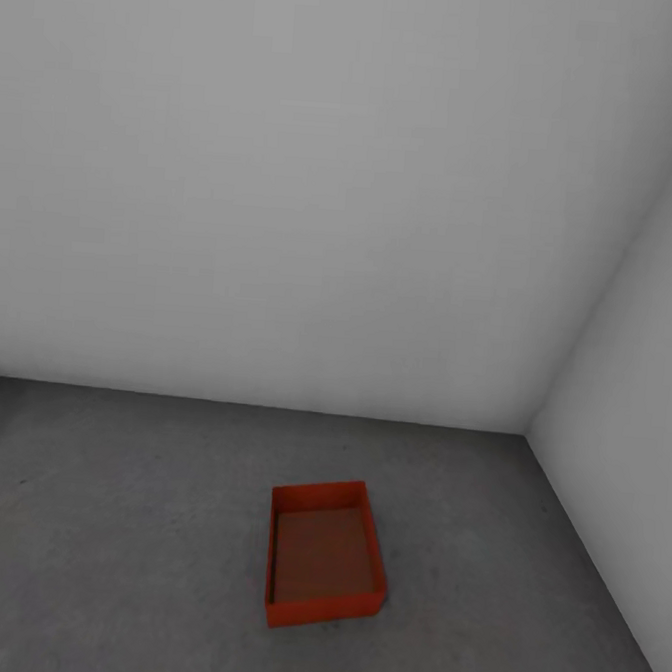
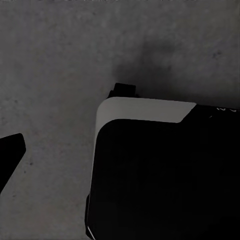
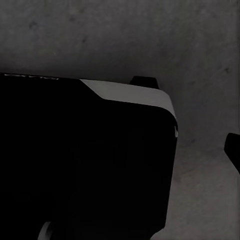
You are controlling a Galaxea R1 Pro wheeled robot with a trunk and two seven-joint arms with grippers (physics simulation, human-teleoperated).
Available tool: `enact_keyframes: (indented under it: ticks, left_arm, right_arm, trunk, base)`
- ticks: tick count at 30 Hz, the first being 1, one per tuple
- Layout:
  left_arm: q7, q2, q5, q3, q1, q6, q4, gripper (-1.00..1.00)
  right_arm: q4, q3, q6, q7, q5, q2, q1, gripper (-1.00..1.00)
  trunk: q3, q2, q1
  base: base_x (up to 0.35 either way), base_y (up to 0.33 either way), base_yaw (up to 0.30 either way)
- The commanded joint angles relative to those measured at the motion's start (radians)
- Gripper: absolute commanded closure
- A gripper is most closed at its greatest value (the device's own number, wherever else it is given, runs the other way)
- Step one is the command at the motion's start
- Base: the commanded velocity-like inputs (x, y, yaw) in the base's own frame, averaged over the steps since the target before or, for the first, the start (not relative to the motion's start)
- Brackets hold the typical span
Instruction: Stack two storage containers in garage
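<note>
An orange-red storage container [image 1: 323,556] sits open-topped on the garage's grey concrete floor [image 1: 113,521] near the corner; each wrist camera catches one dark fingertip [image 2: 9,155], jaw positions unclear.

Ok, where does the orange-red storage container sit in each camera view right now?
Head view: the storage container sits on the concrete floor, low and slightly right of centre, near the wall corner, open top up.
Left wrist view: not in it; floor and the robot's dark body.
Right wrist view: not in it; floor again.
Shared landmark: the mottled grey concrete floor.
</note>
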Motion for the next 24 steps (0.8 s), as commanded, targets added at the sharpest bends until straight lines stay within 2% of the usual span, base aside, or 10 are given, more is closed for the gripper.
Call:
enact_keyframes:
  ticks: [1, 24]
  left_arm:
    - [0.002, 0.000, 0.009, -0.003, 0.000, -0.001, 0.000, -1.00]
    - [0.002, -0.003, 0.008, -0.003, 0.000, -0.001, 0.000, -1.00]
  right_arm:
    - [0.002, 0.008, -0.005, -0.001, -0.010, 0.001, -0.001, -1.00]
    - [0.002, 0.010, -0.006, 0.017, -0.009, 0.000, -0.001, -1.00]
  trunk:
    - [-0.001, -0.001, 0.000]
    - [-0.001, -0.001, 0.000]
  base:
    - [0.000, 0.000, 0.000]
    - [0.000, 0.000, -0.013]
